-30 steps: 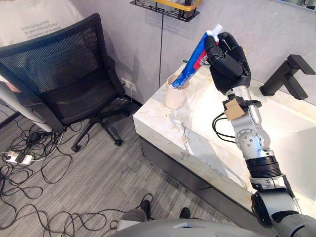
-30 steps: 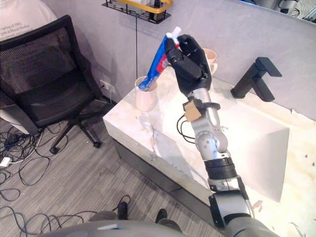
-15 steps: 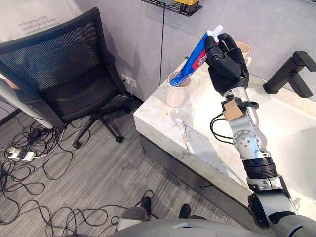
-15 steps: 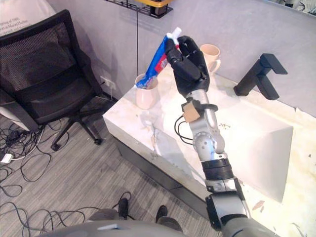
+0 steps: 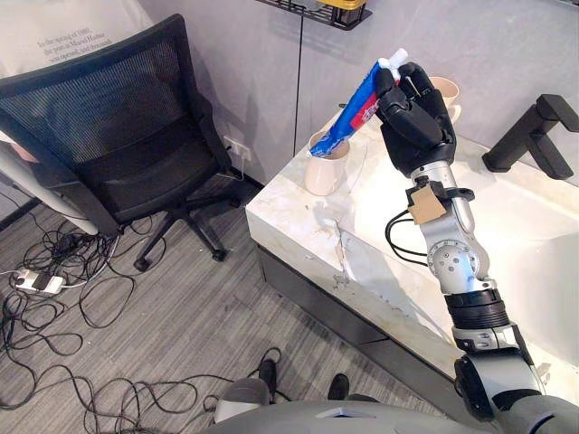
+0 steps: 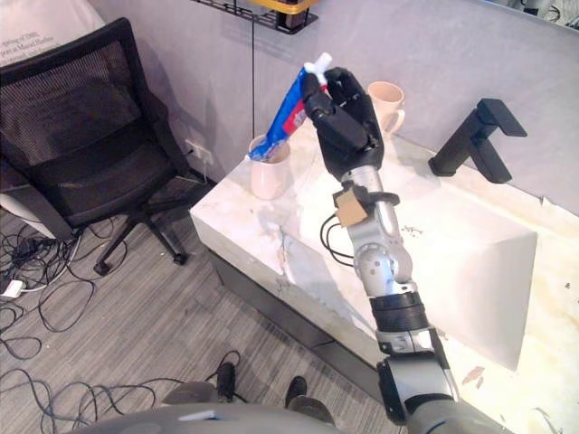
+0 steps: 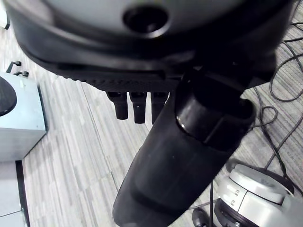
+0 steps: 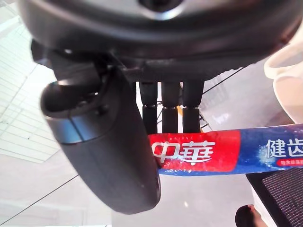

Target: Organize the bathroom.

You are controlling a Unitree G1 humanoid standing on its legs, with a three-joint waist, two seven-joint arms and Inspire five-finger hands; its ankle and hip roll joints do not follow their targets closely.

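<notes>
I have the toothpaste tube (image 5: 355,110) pinched between the thumb and fingers of my right hand (image 5: 413,113), its flat tail held over the pale cup (image 5: 326,168) near the bench (image 5: 298,217) corner. The tube is red and blue with white lettering. A second mug (image 6: 387,99) and a black tap (image 5: 532,136) stand behind; an office chair (image 5: 109,136) sits beside. My left hand (image 7: 137,101) hangs relaxed over the floor.

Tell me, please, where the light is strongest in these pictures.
Right wrist view: bright light behind the right robot hand washes out the background, yet the toothpaste tube is evenly lit. Left eye view: the marble counter shows soft sheen.
</notes>
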